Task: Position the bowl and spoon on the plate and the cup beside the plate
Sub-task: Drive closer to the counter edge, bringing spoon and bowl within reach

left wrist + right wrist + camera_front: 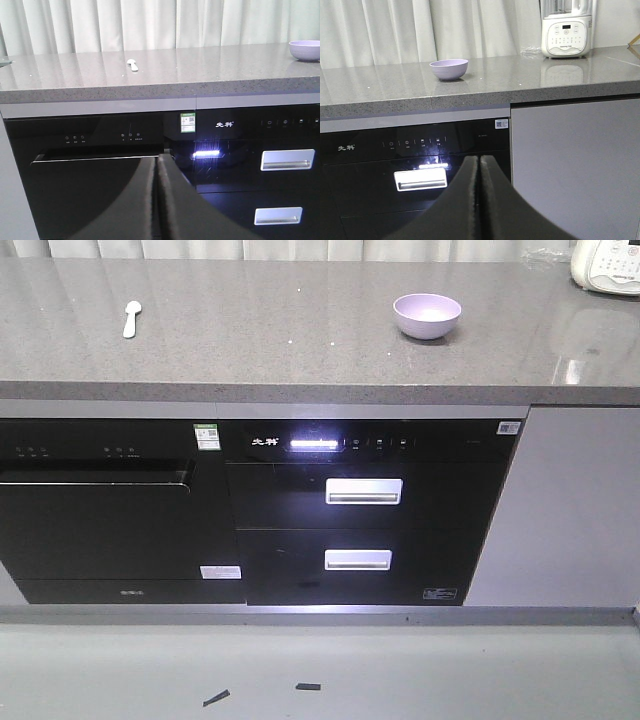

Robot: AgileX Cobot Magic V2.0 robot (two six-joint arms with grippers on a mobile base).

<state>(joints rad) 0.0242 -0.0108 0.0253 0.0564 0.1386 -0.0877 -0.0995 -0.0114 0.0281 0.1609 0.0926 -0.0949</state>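
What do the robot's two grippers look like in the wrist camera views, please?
The left gripper and right gripper look alike: each has two black fingers with smooth, slightly glossy surfaces, broad at the bottom and tapering in a curve to narrow tips. No cables, markings or arm links show.

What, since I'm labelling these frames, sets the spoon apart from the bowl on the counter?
Colour: the bowl is lavender, the spoon a pale whitish mint. Shape: the bowl is round and deep, the spoon slim and long. Pose: the bowl stands upright, the spoon lies flat. Place: in the front view the spoon sits far left, the bowl right of centre. Both rest on the grey countertop.
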